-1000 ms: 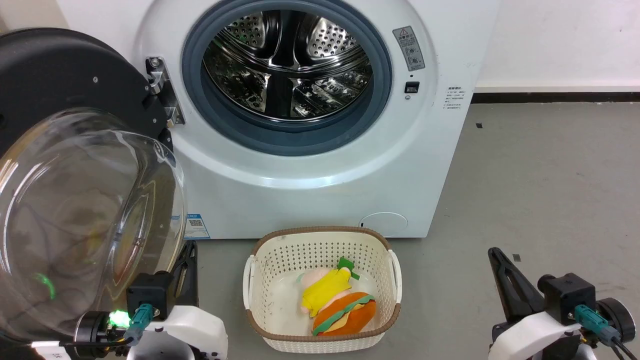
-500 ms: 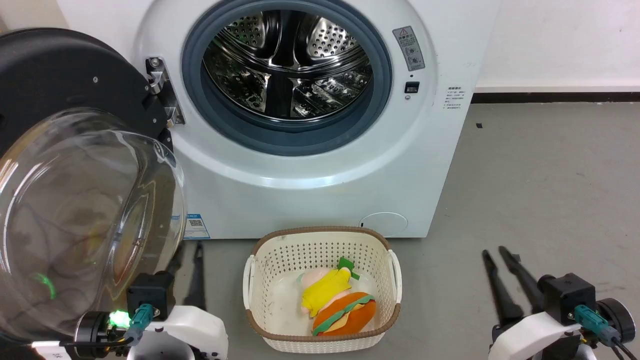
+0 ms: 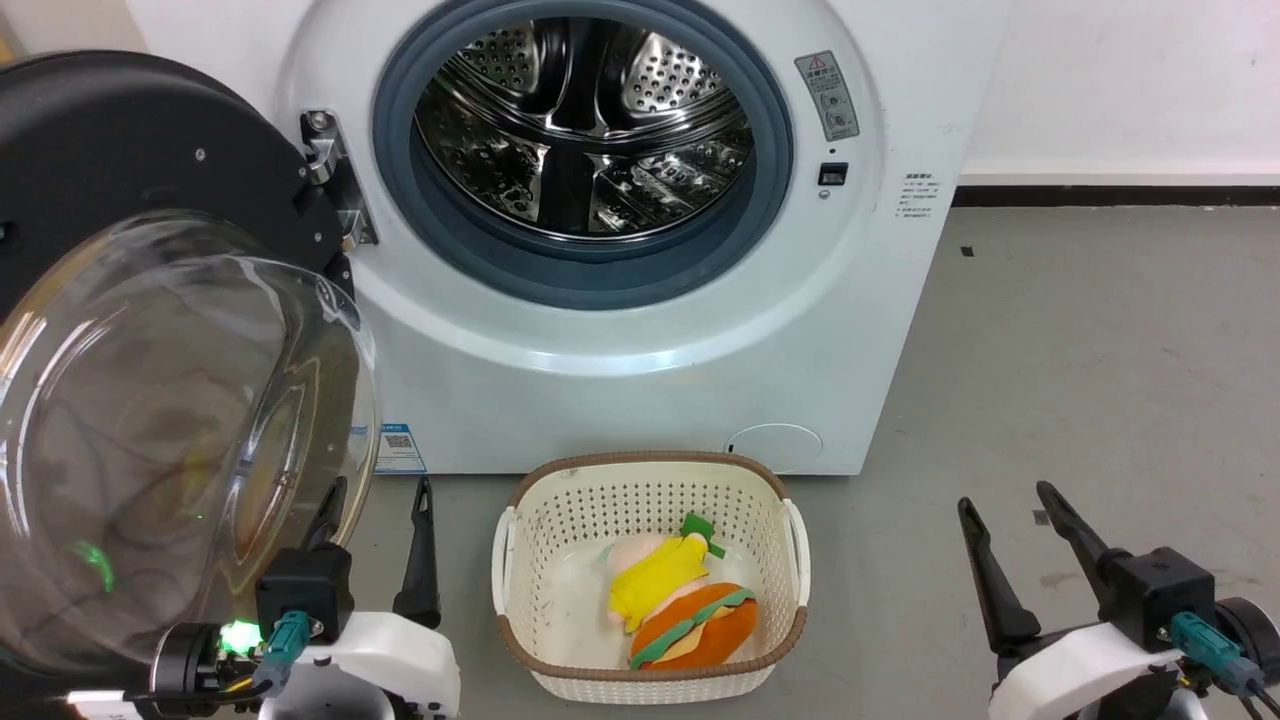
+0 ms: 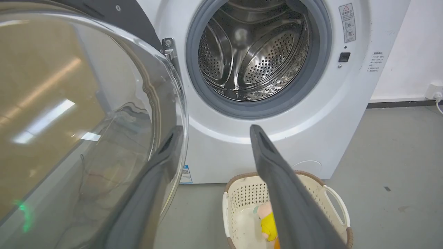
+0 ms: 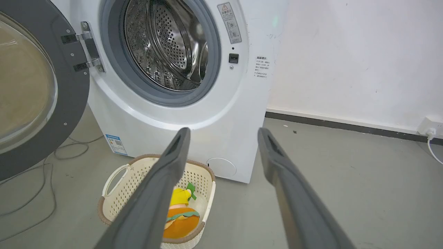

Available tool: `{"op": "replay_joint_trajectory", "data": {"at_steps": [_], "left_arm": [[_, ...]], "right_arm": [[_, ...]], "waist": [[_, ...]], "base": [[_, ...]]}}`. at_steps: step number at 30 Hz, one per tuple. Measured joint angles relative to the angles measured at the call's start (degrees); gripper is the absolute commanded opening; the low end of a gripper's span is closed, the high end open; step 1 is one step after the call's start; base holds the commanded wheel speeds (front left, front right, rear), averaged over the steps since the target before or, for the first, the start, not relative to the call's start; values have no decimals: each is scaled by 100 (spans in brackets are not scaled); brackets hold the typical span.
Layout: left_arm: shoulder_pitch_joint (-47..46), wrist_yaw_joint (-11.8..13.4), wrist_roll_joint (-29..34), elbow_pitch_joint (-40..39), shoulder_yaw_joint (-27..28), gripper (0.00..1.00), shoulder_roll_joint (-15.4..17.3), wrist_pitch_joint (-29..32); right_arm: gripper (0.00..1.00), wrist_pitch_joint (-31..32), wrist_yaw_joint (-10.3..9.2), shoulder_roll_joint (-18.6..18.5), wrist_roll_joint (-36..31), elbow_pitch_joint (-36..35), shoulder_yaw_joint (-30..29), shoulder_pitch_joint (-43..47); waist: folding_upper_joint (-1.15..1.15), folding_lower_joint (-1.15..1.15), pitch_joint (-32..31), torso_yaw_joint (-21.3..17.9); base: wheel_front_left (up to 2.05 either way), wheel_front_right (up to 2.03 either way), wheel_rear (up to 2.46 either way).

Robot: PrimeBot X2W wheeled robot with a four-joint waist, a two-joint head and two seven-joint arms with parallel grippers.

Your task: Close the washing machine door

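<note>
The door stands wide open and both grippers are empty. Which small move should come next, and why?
Probably ease the left gripper toward the washing machine door: it hangs open on that side, close beside those open fingers.

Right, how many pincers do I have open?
2. The left pincer sits at lower left, beside the door; the right pincer at lower right, over floor right of the basket. Neither holds anything.
</note>
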Motion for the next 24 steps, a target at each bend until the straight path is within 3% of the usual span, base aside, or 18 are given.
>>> {"op": "replay_joint_trajectory", "data": {"at_steps": [24], "left_arm": [[-4, 307, -67, -746, 366, 100, 35, -303]], "right_arm": [[100, -298, 0, 0, 169, -37, -25, 10]], "waist": [[0, 0, 89, 779]], "base": [[0, 0, 0]]}}
